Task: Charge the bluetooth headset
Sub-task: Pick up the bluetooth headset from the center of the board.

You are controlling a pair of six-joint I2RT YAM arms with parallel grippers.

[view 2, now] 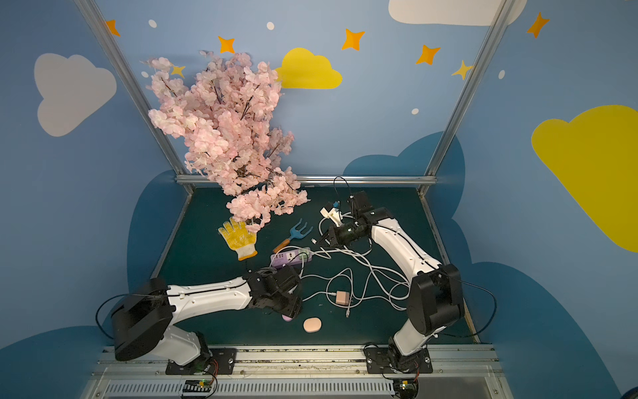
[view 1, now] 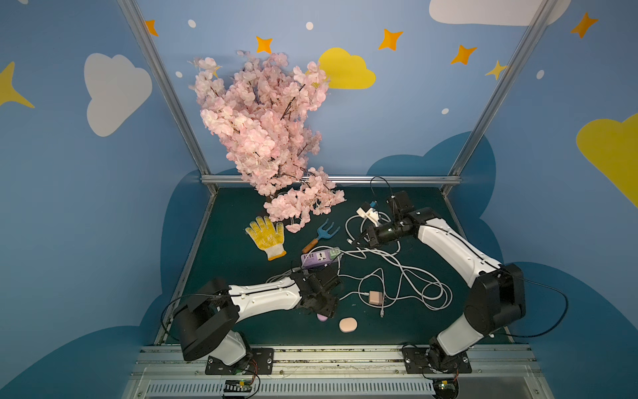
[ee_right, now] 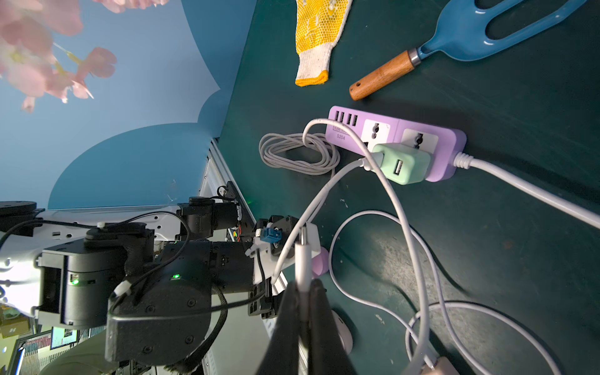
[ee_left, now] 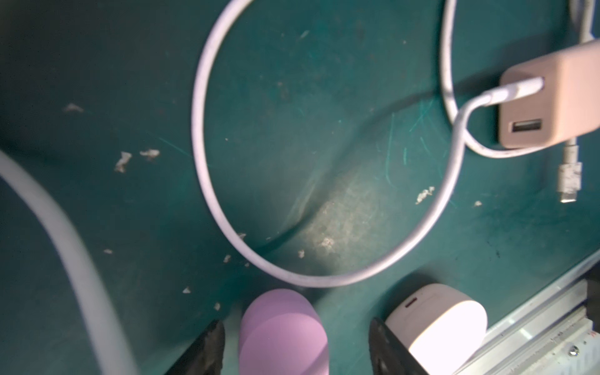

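Left tool, spread astride the purple case, sits off-centre; closing could skid it. Right tool pinches the plug, which may twist.

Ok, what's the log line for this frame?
left claw: open, straddling lilac case | right claw: shut on white cable plug | green charger: in purple power strip | case: not yet connected
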